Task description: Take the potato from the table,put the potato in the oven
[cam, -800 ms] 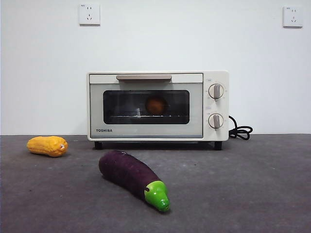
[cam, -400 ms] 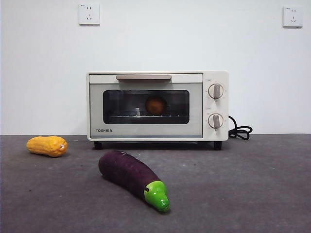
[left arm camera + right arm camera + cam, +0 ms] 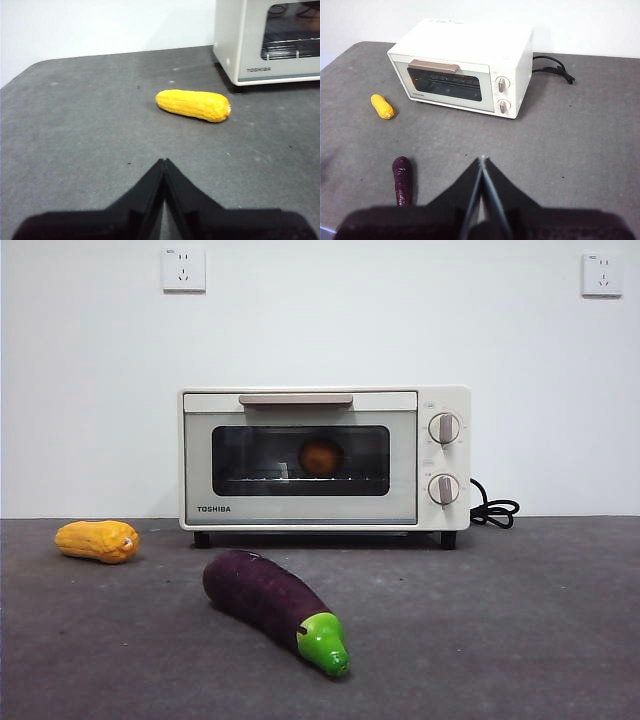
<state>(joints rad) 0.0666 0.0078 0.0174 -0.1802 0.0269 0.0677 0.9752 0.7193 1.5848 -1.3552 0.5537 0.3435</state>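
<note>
The potato (image 3: 321,456) shows as an orange-brown round shape behind the dark glass of the cream-white oven (image 3: 325,458), resting on its rack. The oven door is closed. In the right wrist view the oven (image 3: 465,65) stands at the far side of the table (image 3: 580,140); the potato cannot be made out there. My left gripper (image 3: 164,162) is shut and empty, low over the table near the corn. My right gripper (image 3: 482,160) is shut and empty, held high and back from the oven. Neither arm appears in the front view.
A yellow corn cob (image 3: 97,540) lies left of the oven, and shows as corn (image 3: 193,104) close ahead of the left gripper. A purple eggplant (image 3: 272,606) with a green tip lies in front of the oven. A black cord (image 3: 494,510) trails from the oven's right side.
</note>
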